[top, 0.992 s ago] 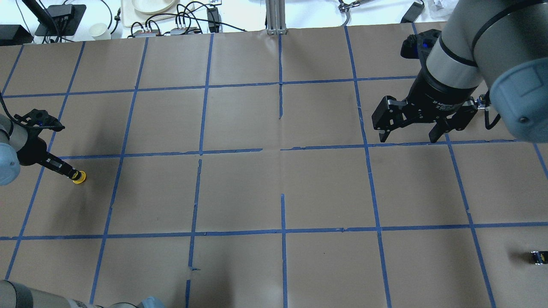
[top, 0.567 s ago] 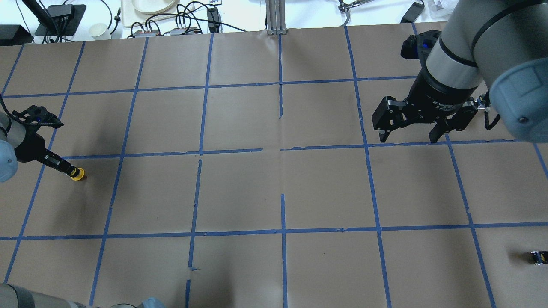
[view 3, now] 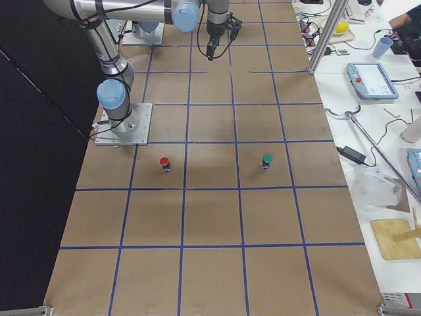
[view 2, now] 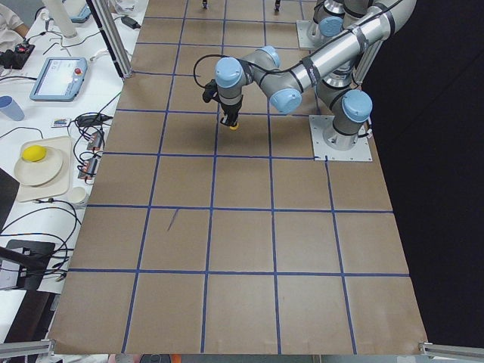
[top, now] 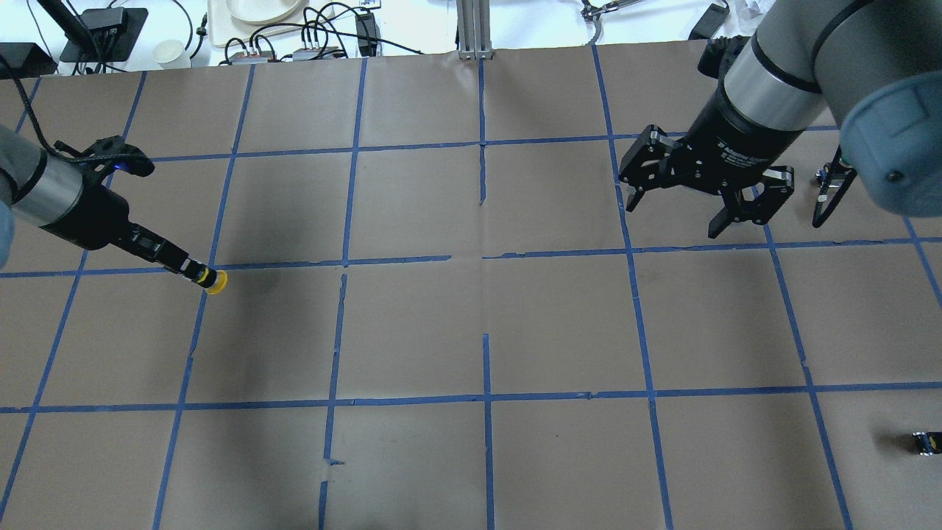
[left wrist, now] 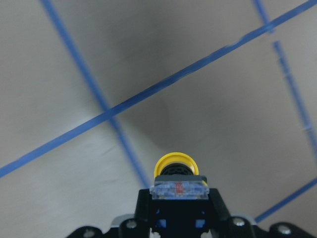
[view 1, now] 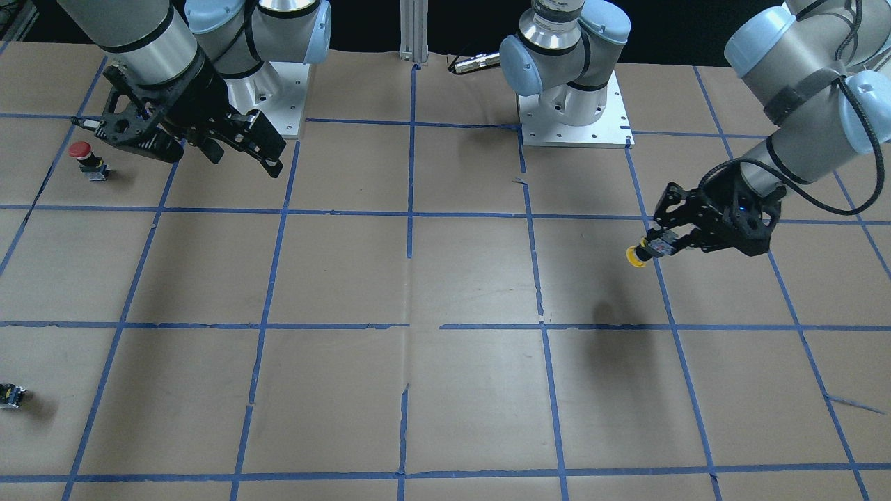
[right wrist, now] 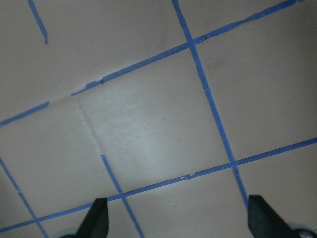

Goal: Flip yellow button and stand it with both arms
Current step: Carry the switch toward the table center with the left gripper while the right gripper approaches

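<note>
Arms come in from both sides of the surface (top: 559,324). Your left arm (top: 40,188) stretches low and slanted, and its left gripper (top: 190,269) points toward the middle. Its jaws are pinching the yellow button (top: 214,280) by its body. The button is up in the air over a blue tape line on the left side, and its dark shadow lies apart from it. Your right arm (top: 773,88) tips its right gripper (top: 675,213) downward on the right side, jaws spread wide with nothing between them.

The button has a round yellow cap that sticks out past the jaws, away from the wrist. Behind the cap is a black ring, then a clear and silver block.

The left wrist view shows you that block close up, with a little red mark inside. The front view shows a red button (view 1: 80,149) standing near the right gripper, which the view from above does not show. Only the right side view shows a green button (view 3: 267,159). A small black and yellow piece (top: 925,442) sits near the right edge.
</note>
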